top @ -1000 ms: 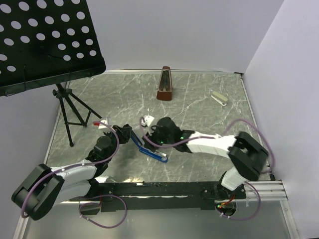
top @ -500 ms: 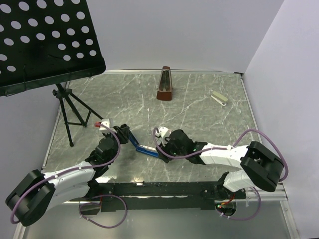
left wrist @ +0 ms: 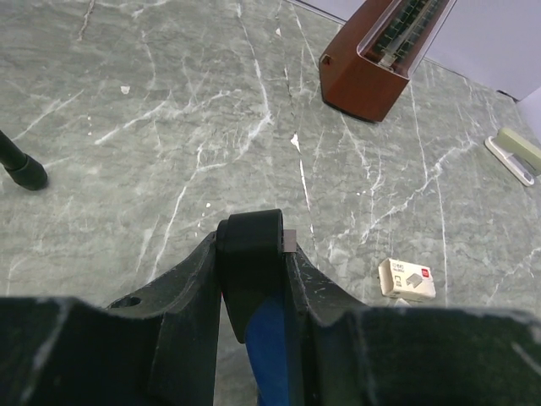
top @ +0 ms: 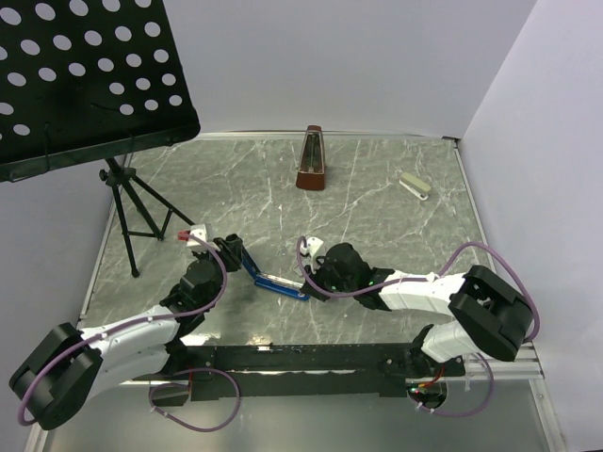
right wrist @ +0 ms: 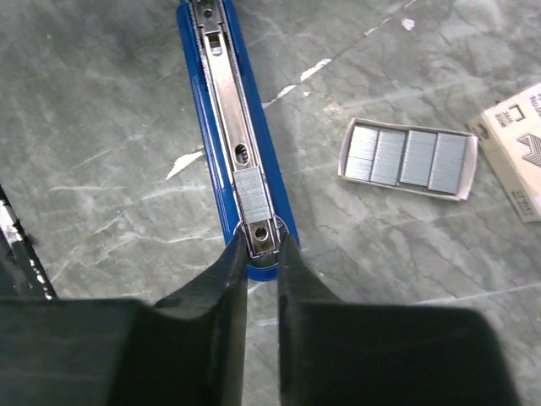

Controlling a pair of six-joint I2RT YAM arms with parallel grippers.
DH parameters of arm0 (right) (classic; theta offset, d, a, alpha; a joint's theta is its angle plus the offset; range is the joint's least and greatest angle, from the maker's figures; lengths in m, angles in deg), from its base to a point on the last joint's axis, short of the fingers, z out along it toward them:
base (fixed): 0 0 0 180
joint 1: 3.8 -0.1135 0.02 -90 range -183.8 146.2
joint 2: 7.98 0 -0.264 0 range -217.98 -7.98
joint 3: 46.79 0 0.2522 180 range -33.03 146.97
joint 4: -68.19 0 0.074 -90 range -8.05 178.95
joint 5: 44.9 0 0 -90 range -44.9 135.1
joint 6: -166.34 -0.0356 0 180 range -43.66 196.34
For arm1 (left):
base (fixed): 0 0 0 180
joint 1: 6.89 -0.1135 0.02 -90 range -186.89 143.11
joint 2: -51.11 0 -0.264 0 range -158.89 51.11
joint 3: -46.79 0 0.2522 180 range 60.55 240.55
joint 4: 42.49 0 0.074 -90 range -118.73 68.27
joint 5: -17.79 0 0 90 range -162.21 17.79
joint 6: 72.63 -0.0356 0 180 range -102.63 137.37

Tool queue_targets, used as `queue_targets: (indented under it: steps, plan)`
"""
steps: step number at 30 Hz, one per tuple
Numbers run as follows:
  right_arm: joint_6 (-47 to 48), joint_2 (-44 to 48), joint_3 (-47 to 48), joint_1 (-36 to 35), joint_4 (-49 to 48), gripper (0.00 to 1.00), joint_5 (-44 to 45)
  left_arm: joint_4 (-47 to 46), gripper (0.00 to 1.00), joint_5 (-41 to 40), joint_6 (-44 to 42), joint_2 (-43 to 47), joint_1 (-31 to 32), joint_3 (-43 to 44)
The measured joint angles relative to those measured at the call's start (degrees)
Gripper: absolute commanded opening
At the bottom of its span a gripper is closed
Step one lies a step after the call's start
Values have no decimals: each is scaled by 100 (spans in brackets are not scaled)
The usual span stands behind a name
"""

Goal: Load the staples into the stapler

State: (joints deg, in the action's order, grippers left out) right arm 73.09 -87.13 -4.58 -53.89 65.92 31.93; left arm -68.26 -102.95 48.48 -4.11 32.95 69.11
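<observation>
My left gripper (left wrist: 252, 247) is clenched on the black upper arm of the blue stapler (right wrist: 221, 127) and holds that arm lifted back off the base, so the stapler lies opened out on the marble table (top: 377, 217). The silvery magazine rail (right wrist: 221, 93) runs bare along the blue base, and a short strip of staples (right wrist: 252, 199) sits in it near the front end.

My right gripper (right wrist: 260, 254) is at that front end. Its fingers (right wrist: 228, 288) are drawn in narrow with the tip of the rail between them; whether they truly pinch it I cannot tell.

The staples (right wrist: 408, 159), several blocks side by side in a small open tray, lie flat on the table just beside the stapler's front end, not touching it. Their whitish box (right wrist: 517, 161) lies right next to the tray, on the side away from the stapler.

Well beyond the blue stapler, toward the back wall, stands a brown metronome (top: 312, 160). A small white stapler (top: 415, 185) lies farther off, toward the back right corner. A black music stand (top: 85, 85) rises well to the blue stapler's left.
</observation>
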Motion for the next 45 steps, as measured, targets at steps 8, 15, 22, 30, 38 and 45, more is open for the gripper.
queue_targets:
  steps: [8, 15, 22, 30, 38, 45]
  plan:
    - [129, -17, -61, 13, -157, 0, -179, 219, 23, 68, -420, -105, 219, 282]
    - [140, -17, -63, 15, -162, 0, -190, 704, 34, -94, -1106, -610, 785, 964]
    - [142, -15, -63, -17, -164, 0, -122, 1143, 43, -358, -1386, -992, 1696, 1416]
    - [275, -15, -63, -160, -197, 0, 125, 1572, 46, -824, -1676, -1469, 2439, 1768]
    - [348, -15, -63, -234, -238, 1, 295, 1897, 54, -1150, -1818, -1910, 2931, 2006]
    - [365, -17, -103, -275, -278, 6, 306, 2127, 63, -1329, -1766, -2240, 3246, 2120]
